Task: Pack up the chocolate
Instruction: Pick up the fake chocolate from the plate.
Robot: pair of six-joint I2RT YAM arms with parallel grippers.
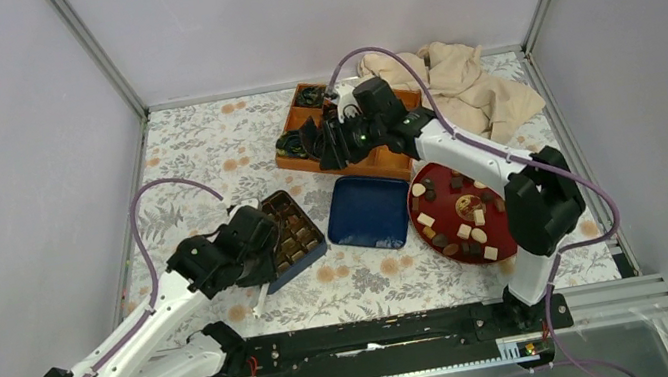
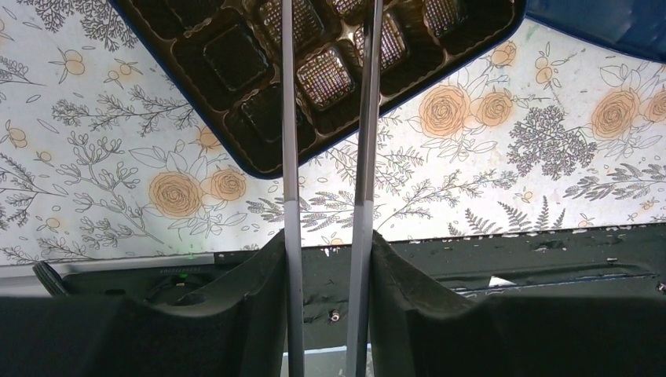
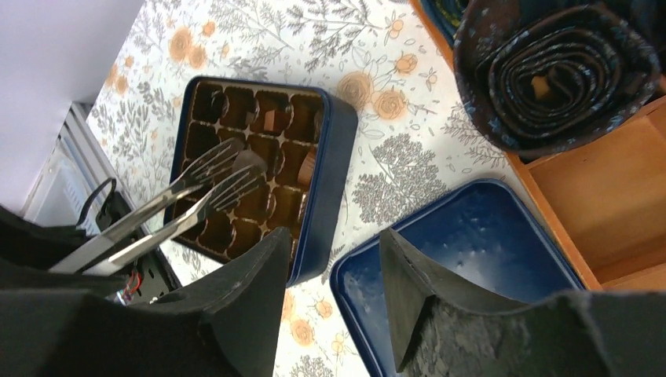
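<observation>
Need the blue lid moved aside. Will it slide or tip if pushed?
The lid lies flat, hollow side up, shallow and wide, so it should slide rather than tip. It looks thin and empty, so probably light; an off-centre push may spin it. The box sits close beside it and could get bumped.

- Tablecloth [image 1: 201,144]: white, printed with grey foliage and orange flowers.
- Box [image 1: 306,262], lower left of centre: navy outside, with a glossy dark brown tray inside.
- Lid [image 1: 369,211], centre: navy blue.
- Plate [image 1: 417,211], right of centre: dark red.
- Chocolate [image 1: 464,231] on it: dark brown, mid-brown and cream-white.
- Wooden tray [image 1: 387,162], upper centre: orange-brown.
- Cloth [image 1: 476,85], upper right: beige.
- Cables [image 1: 148,193]: dull purple.
- Tongs [image 2: 287,118]: silver.
</observation>
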